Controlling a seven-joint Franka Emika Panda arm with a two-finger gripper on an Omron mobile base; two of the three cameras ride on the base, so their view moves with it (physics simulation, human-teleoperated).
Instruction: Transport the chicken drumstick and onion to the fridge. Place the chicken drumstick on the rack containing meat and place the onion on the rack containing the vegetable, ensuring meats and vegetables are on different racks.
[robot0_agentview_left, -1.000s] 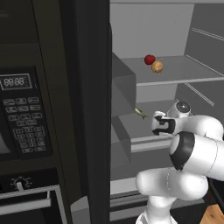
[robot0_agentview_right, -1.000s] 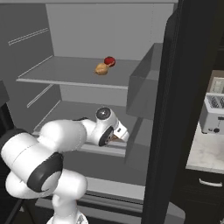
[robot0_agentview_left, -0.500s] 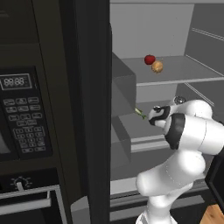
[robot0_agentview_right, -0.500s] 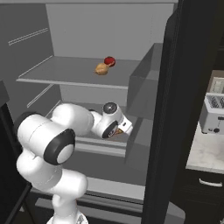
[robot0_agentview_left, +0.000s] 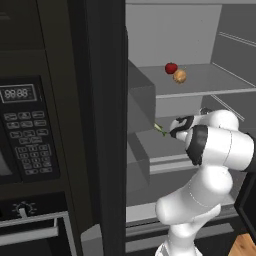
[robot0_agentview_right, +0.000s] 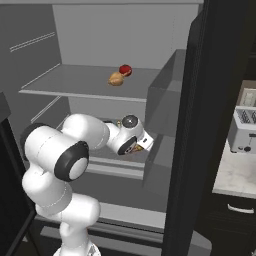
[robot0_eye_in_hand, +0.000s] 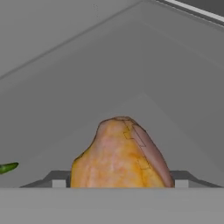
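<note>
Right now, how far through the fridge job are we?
Done: onion sits on the upper rack beside a red fruit. In hand: chicken drumstick between the gripper fingers, inside the fridge at the middle rack. Left: setting it down; a green item lies there.

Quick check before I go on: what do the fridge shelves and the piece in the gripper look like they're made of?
The upper shelf of the fridge looks like flat matte grey plastic or painted metal: uniform, opaque, no wire grid. The chicken drumstick held in the gripper reads as roasted meat: mottled golden-orange skin with a pinkish patch, slightly glossy.
</note>
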